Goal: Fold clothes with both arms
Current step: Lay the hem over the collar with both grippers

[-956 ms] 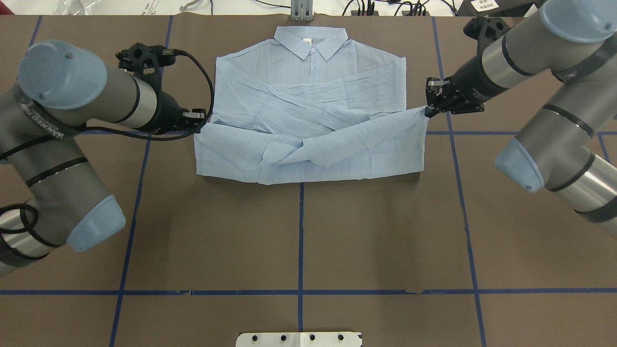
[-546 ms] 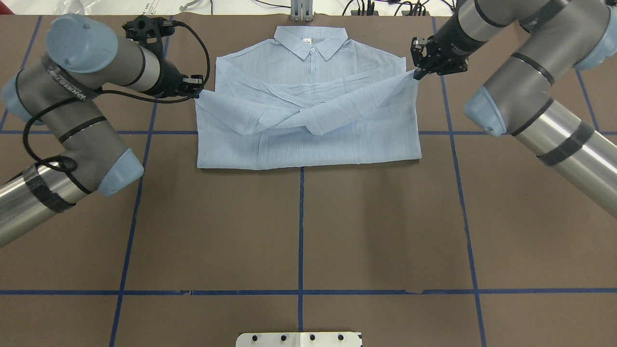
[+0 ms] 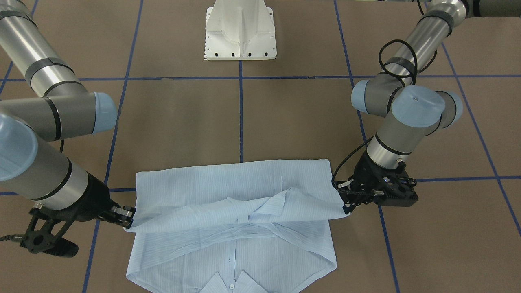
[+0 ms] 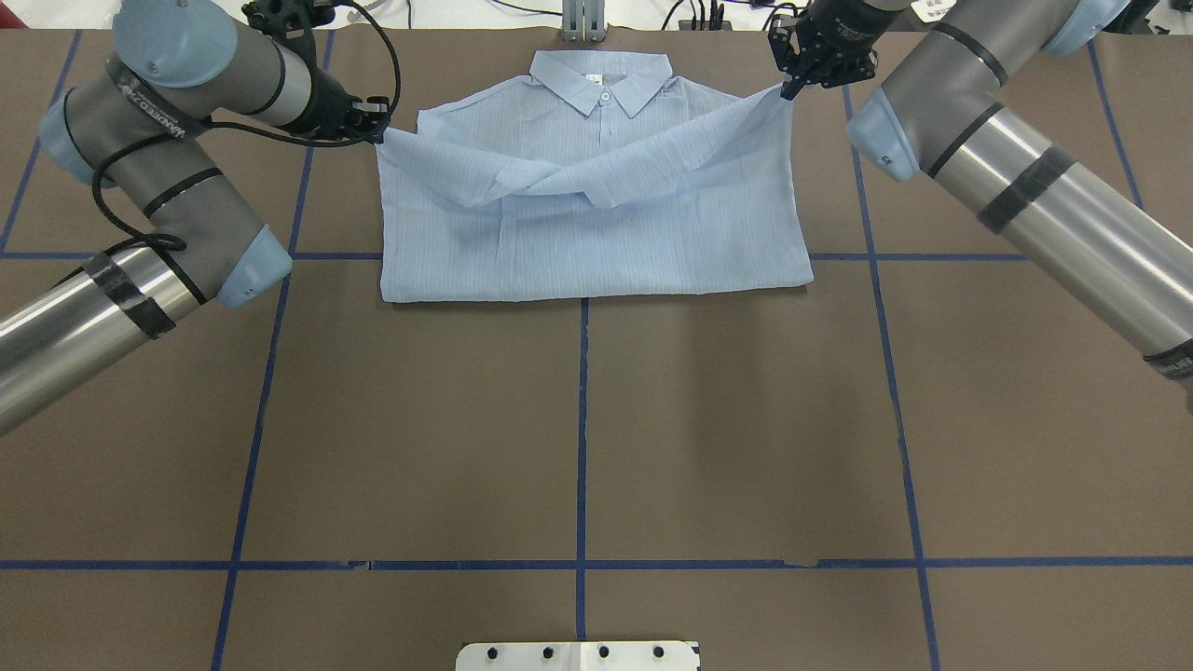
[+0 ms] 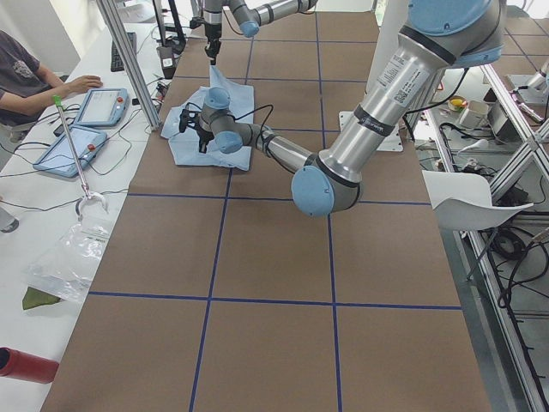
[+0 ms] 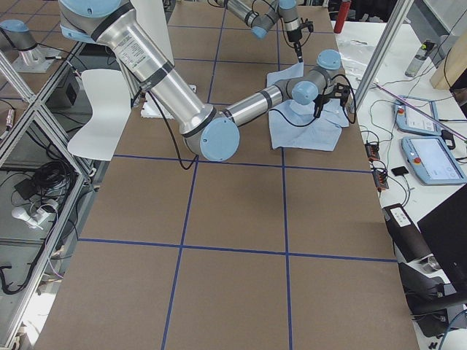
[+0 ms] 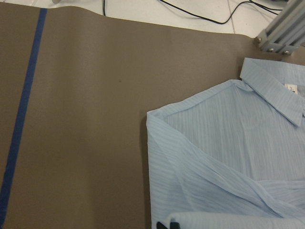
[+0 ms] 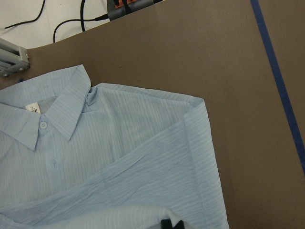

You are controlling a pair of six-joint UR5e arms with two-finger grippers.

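Shirt (image 4: 596, 224) is lying at the far middle of the brown bench (image 4: 578, 419) in the overhead view, collar (image 4: 601, 79) pointing away from the robot, lower half doubled up over the crossed sleeves (image 4: 559, 182). Left jaws are clamping the doubled layer's left corner and right jaws its right corner, both corners hanging lifted beside the shoulders. In the front-facing view the left arm (image 3: 407, 122) is reaching in from the picture's right and the right arm (image 3: 40, 179) from its left, the raised edge sagging between them. Side views are showing the cloth peaked under the far arm. Both wrist views are looking down on the flat collar end, pinched cloth showing at the bottom edge.
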